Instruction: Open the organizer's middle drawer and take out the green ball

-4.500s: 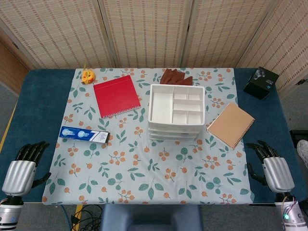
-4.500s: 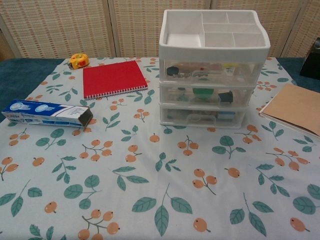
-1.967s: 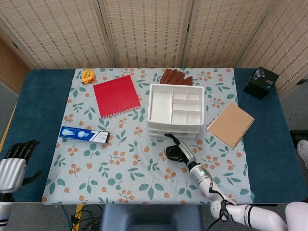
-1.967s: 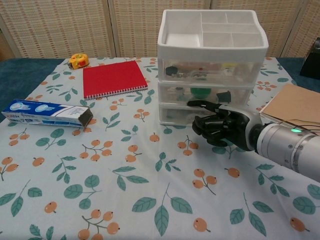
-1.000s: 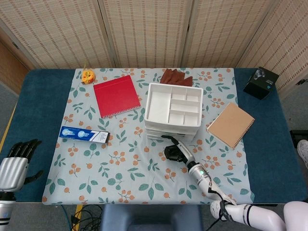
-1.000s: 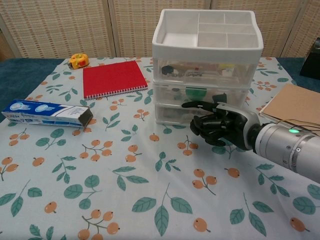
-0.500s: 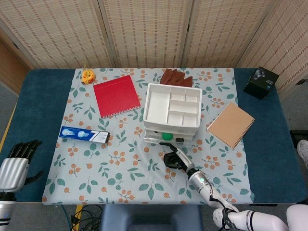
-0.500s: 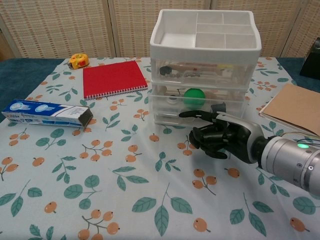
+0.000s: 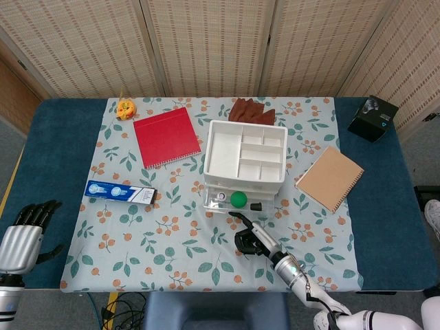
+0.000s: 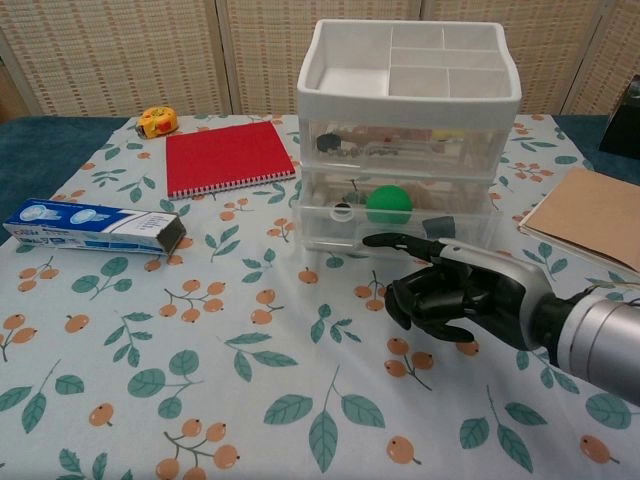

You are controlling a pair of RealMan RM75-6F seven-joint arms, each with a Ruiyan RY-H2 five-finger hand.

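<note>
Fingers of the right hand [image 10: 455, 295] curl in, holding nothing, at six o'clock from the open middle drawer [image 10: 390, 225]. Reaching carelessly might knock the green ball [image 10: 387, 203] rolling or shove the organizer [image 10: 410, 90].

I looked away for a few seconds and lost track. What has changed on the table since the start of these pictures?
The right hand came in from the table's right edge to the organizer and pulled its middle drawer out toward the robot, exposing the green ball. The organizer itself shifted and turned slightly. The ball is not yet picked up. The left hand, red notebook and toothpaste box stayed put.
</note>
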